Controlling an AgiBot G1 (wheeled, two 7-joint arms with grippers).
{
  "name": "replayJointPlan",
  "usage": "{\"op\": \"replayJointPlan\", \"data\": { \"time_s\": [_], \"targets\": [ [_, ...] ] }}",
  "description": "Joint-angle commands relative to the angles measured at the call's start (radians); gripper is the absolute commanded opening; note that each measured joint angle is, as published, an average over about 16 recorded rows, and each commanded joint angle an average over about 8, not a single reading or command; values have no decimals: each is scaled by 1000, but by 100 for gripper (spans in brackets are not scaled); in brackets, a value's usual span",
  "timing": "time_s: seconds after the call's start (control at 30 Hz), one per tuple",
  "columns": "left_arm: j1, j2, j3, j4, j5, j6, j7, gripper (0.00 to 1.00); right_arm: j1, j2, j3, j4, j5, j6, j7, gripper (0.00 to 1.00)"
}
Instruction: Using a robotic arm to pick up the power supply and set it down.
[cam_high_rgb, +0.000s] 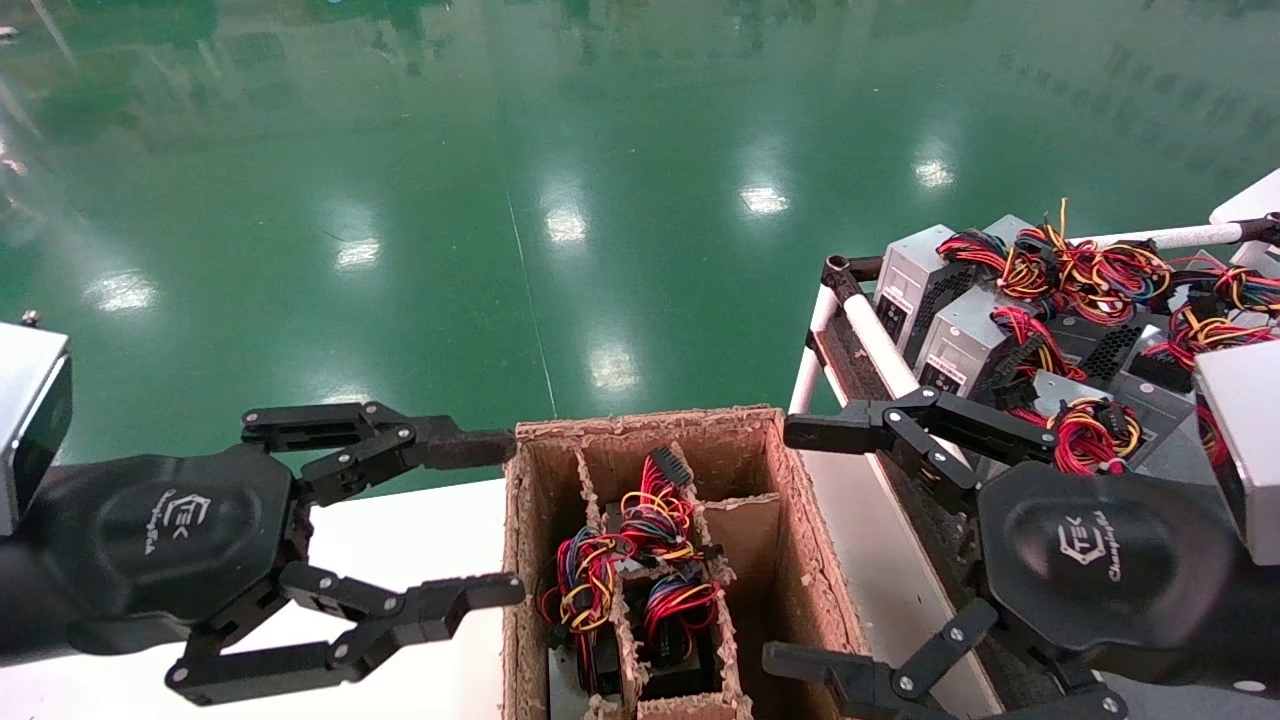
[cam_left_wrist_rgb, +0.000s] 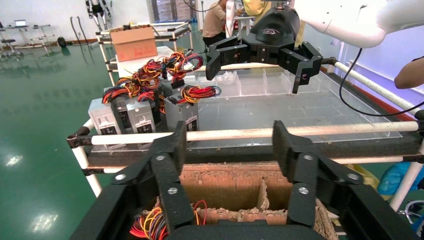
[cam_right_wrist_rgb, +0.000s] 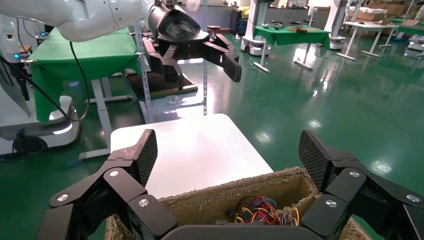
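Several grey power supplies (cam_high_rgb: 958, 340) with red, yellow and black wire bundles lie on the rack to my right, also seen in the left wrist view (cam_left_wrist_rgb: 141, 114). More wire bundles (cam_high_rgb: 655, 555) stick up from the compartments of a brown cardboard box (cam_high_rgb: 640, 425). My left gripper (cam_high_rgb: 500, 520) hovers open just left of the box, holding nothing. On the box's right side, beside the rack edge, my right gripper (cam_high_rgb: 790, 545) is open and empty too. Each wrist view looks over the box between its own open gripper (cam_left_wrist_rgb: 230, 145) (cam_right_wrist_rgb: 230, 157).
The box stands between a white table (cam_high_rgb: 400, 560) on the left and the rack's white tube rail (cam_high_rgb: 880, 345) on the right. A clear tray (cam_left_wrist_rgb: 310, 107) lines the rack behind the supplies. Green floor (cam_high_rgb: 500, 200) stretches beyond.
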Motion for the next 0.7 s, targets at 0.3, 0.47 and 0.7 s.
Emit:
{"op": "replayJointPlan", "data": {
  "time_s": [0.3, 0.47, 0.7],
  "targets": [
    [0, 0, 0, 0, 0, 0, 0, 0, 0, 0, 0, 0, 0, 0, 0, 100],
    [0, 0, 0, 0, 0, 0, 0, 0, 0, 0, 0, 0, 0, 0, 0, 100],
    [0, 0, 0, 0, 0, 0, 0, 0, 0, 0, 0, 0, 0, 0, 0, 100]
  ]
}}
